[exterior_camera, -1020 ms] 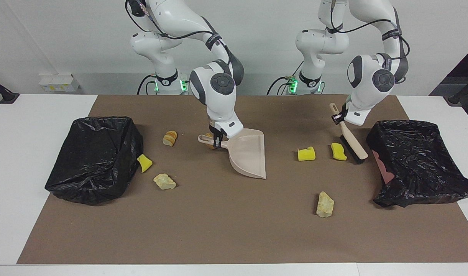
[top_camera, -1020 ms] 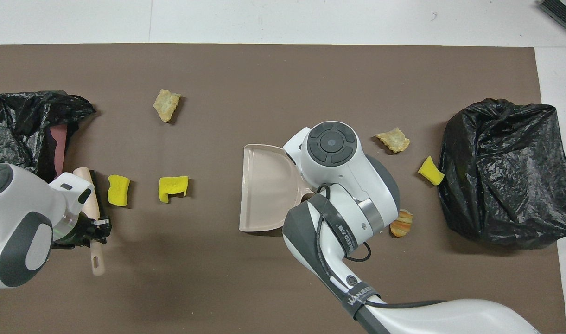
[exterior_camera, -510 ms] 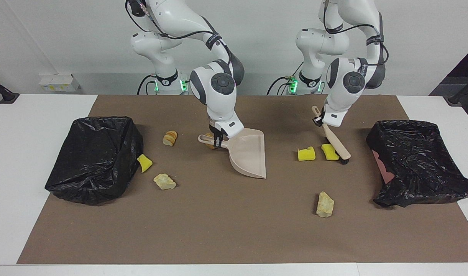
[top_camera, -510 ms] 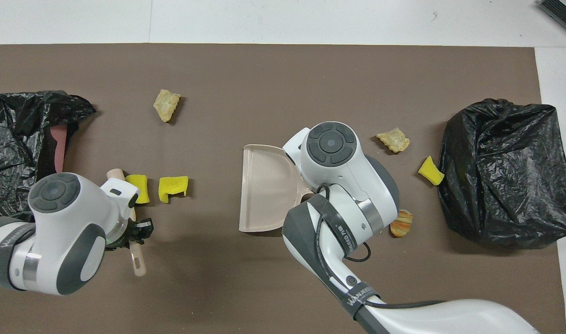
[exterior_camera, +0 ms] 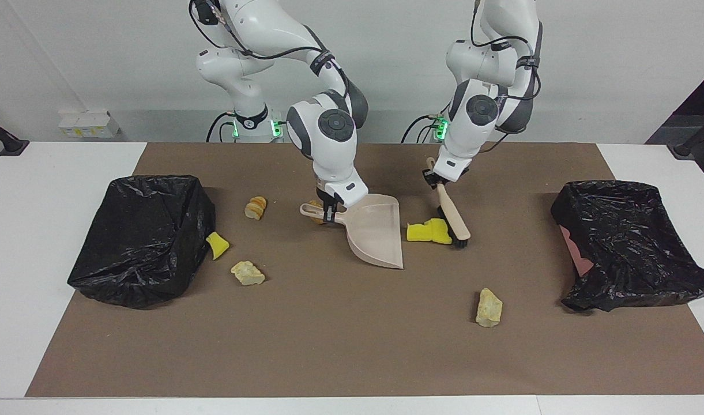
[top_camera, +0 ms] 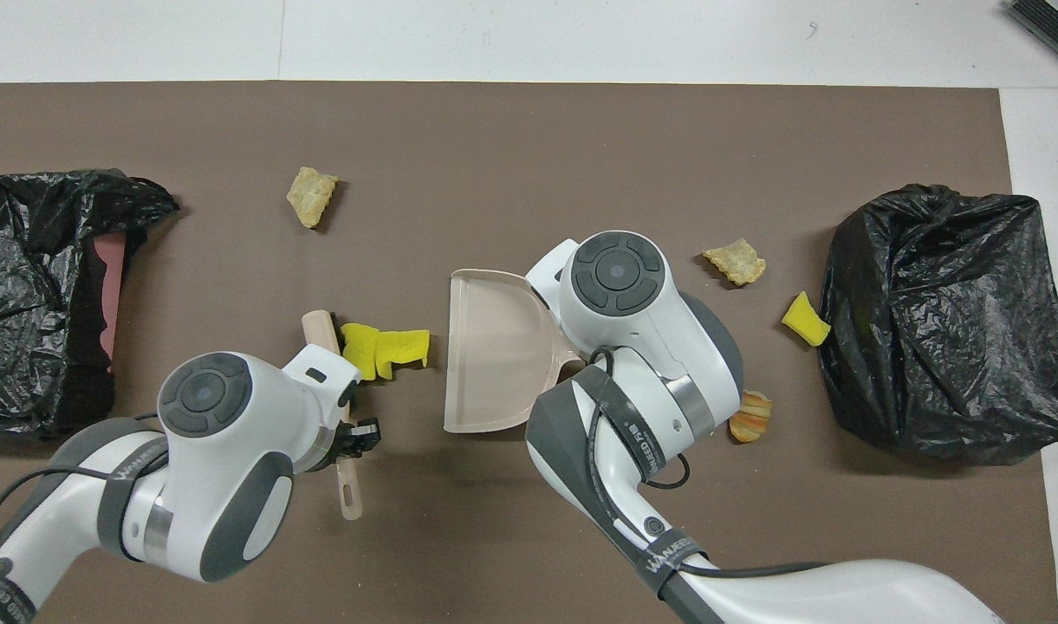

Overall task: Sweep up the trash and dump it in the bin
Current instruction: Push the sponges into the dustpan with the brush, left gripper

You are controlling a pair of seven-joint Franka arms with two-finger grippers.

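- The brush [exterior_camera: 452, 216] is pinched by its handle in the left gripper [exterior_camera: 436, 180], fingers pressed tight on it, with the black bristles down on the brown mat [exterior_camera: 340, 340] so that trash can be pushed along the surface.
- The dustpan [exterior_camera: 376, 235] is gripped by its handle in the right gripper [exterior_camera: 328, 210], fingers clamped on the handle; its open lip is laid on the mat near the middle of the bench and turned toward the brush, evidently to receive what is swept in.
- Two bright yellow sponge chunks [exterior_camera: 428, 231] are bunched together, touching the bristles and lying just beside the dustpan's lip; the sweep is judged nearly home but not yet inside the pan.
- These chunks look soft and blocky, with cut faces and square notches, and are likely to tumble rather than slide.
- A pale bread-like lump [exterior_camera: 488, 308] lies alone toward the bench's edge away from the robots, at the left arm's end.
- A third yellow wedge [exterior_camera: 217, 245] rests against one bag-lined bin [exterior_camera: 141, 239] at the right arm's end, with a crumbly tan piece [exterior_camera: 248, 273] near it.
- A ridged orange-brown piece [exterior_camera: 255, 207] lies nearer the robots; another brownish lump [exterior_camera: 313, 211] is half hidden by the right gripper.
- The second black-lined bin [exterior_camera: 628, 242] stands at the left arm's end; nothing has been dumped yet as far as can be seen.
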